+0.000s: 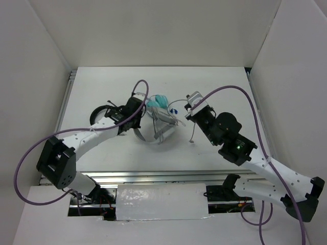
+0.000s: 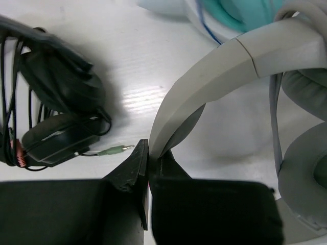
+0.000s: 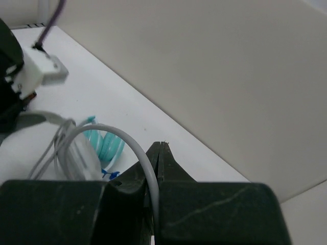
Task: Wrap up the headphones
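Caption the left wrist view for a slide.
Left fingers pinch the white headphones by the headband, black headset alongside.

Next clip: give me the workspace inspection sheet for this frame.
Surface: white table.
Job's things: white headphones mid-table.
Clutter: teal headphones behind them; black headset at left.
Grippers: left pincer shut on the headband; right pincer shut on the grey cable.
Cables: grey cable arcs from the headphones into the right pincer; purple arm leads loop above both arms.
Surroundings: plain white walls.
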Motion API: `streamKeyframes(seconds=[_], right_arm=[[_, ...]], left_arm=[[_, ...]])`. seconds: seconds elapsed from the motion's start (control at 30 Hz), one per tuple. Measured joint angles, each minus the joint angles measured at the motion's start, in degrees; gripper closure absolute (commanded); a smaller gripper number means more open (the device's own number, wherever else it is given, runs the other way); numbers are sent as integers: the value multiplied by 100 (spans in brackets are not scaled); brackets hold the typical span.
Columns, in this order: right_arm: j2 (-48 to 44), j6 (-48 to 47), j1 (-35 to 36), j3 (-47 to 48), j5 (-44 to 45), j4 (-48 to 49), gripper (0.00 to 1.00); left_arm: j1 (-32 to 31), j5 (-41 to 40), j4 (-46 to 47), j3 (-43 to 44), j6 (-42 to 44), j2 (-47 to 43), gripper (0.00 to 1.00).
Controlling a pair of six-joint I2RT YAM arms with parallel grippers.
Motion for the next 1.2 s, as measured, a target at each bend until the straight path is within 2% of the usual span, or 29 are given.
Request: streamKeyframes(seconds=[0.2,0.3,0.47,0.7,0.8,0.9,1.07,1.2], right_arm=[[-673,448,160,-334,214,-201,100],[-898,769,304,-514,212,-544,100],[-1021,1521,531,-935,234,-975,100],[-841,2492,708,-1534,203,-1762,100],[-796,2767,721,-1631,186,-1908,100],[-802,2981,774,-1799,81,-1930,100],[-780,3095,927,-1910,-258,-1860,100],[-769,3053,1110,-1893,-116,-1847,100]], left_arm=[[1456,870,63,59,-529,-352,100],[2258,1250,-11,365,-688,-409,100],[3318,1768,-17,914,-979,-409,100],[4599,2909,48,1189,-1488,-409,100],[4968,3311,37,1355,-1683,-369,100],[5119,3322,20,1576,-1808,-339,100],[5077,3283,-33,1858,-1849,-328,100],[4839,2813,-4,1773,-1749,-339,100]])
